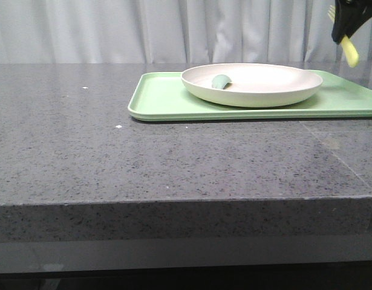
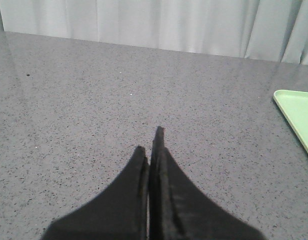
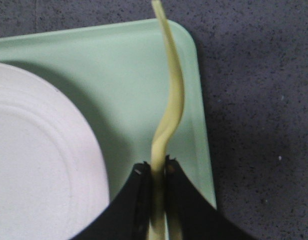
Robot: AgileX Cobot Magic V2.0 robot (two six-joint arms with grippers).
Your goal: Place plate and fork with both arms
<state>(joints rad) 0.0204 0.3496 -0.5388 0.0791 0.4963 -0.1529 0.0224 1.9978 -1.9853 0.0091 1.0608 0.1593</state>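
The cream-white plate sits on the light-green tray at the back right; it also shows in the right wrist view. My right gripper is high at the top right, above the tray's right end, shut on the pale-yellow fork. In the right wrist view the fork sticks out from the shut right gripper over the tray's corner, beside the plate. My left gripper is shut and empty over bare grey table; it is out of the front view.
A muted-green spoon-like utensil lies in the plate. The grey speckled table stretches to the left and front of the tray. The tray's corner shows at the edge of the left wrist view. White curtain behind.
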